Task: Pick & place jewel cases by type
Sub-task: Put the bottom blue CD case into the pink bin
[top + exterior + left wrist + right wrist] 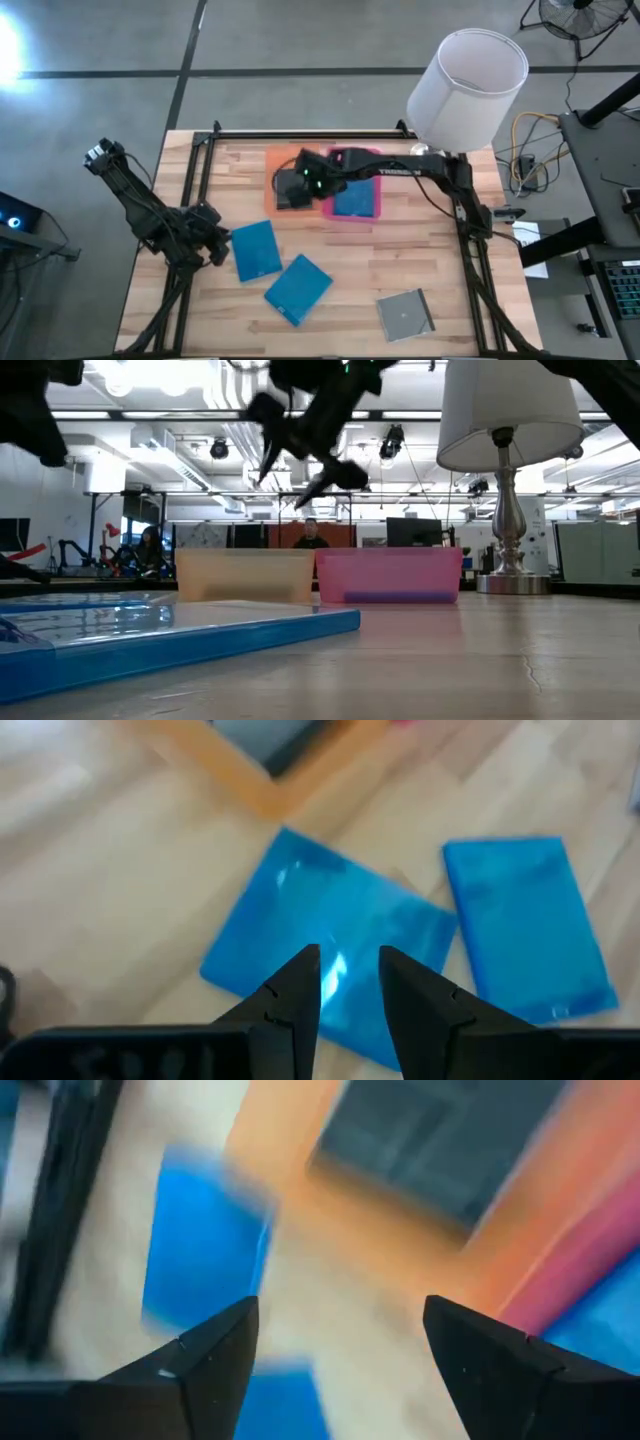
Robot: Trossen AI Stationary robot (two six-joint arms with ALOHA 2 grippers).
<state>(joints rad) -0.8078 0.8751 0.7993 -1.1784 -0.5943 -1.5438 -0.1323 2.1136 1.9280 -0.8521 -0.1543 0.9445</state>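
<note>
Two bright blue jewel cases lie flat on the table, one (255, 248) (330, 955) just right of my left gripper and one (298, 288) (530, 925) nearer the front. A clear silvery case (405, 313) lies near the front right. A dark grey case (292, 192) (440, 1140) rests in the orange tray (275, 160), and a blue case (355, 198) in the pink tray (378, 212). My left gripper (224, 246) (350, 975) hovers over the first blue case's left edge, open by a narrow gap. My right gripper (287, 185) (340, 1330) (305, 455) hangs wide open above the orange tray.
A white-shaded lamp (467, 85) (510, 490) stands at the table's far right corner, behind the right arm. The two trays sit side by side at the far middle. Bare wood (400, 255) shows between the trays and the front cases. People sit in the room beyond the table.
</note>
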